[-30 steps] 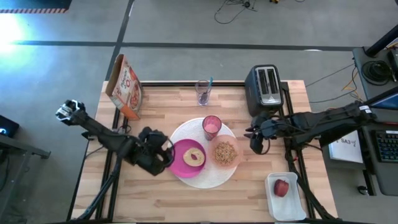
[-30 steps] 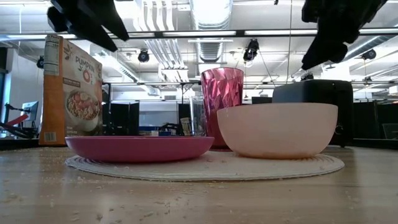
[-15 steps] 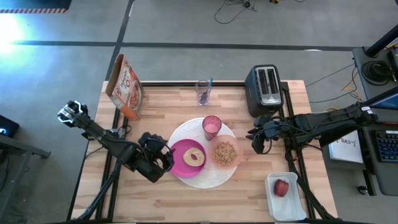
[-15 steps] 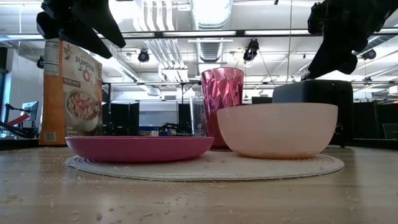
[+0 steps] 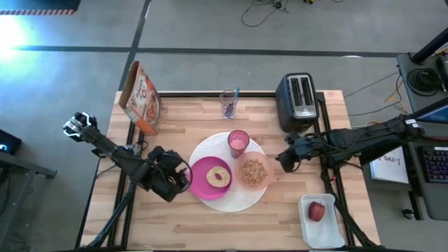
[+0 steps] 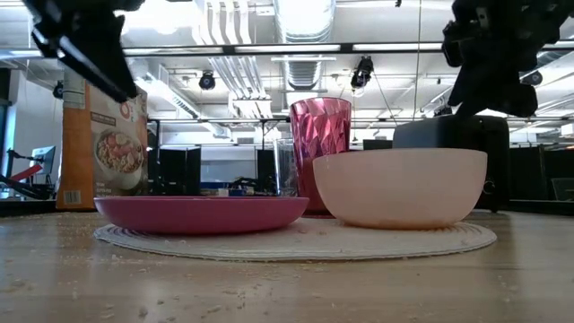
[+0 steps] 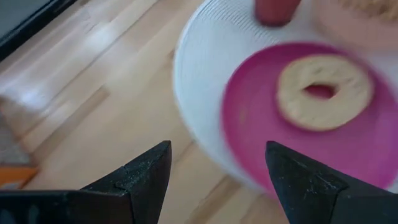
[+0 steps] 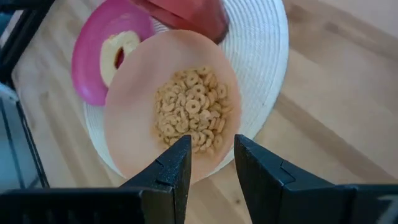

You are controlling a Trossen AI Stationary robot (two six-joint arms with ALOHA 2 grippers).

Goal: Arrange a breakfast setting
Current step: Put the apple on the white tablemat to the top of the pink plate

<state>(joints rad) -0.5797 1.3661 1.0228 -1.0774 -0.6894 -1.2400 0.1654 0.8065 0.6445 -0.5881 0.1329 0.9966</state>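
Setting sits mid-table: large white placemat (image 5: pixel 227 199) carries the magenta plate (image 5: pixel 203 183) on its left part, peach bowl (image 5: pixel 253 172) on its right part, pink tumbler (image 5: pixel 238 142) at its far edge. Bagel (image 5: pixel 219 176) lies flat on the magenta plate; brown cereal (image 8: pixel 189 117) fills the bowl bottom.

Left gripper (image 5: pixel 170 180) is just beside the magenta plate's left rim, above the table, holding nothing. Left wrist view: fingers (image 7: pixel 146 174) spread apart, empty gap between them; the white placemat's edge and the magenta plate with bagel lie just ahead of the tips, not between them.

Right gripper (image 5: pixel 287 159) hangs just right of the bowl, not touching. Right wrist view: fingers (image 8: pixel 176 167) parted by a narrow gap, nothing clamped; the bowl's near rim shows through that gap, bowl beyond the tips.

Red fruit (image 5: pixel 316 211) sits in a white tray (image 5: pixel 309 230) at the near right corner, well apart from both grippers. Teal-handled spoon (image 5: pixel 235 94) stands in a clear glass (image 5: pixel 228 104) at the far edge, between the cereal box (image 5: pixel 141 97) and the toaster (image 5: pixel 298 100).

Low view: magenta plate, tumbler and bowl stand side by side on the white placemat, both arms above them.
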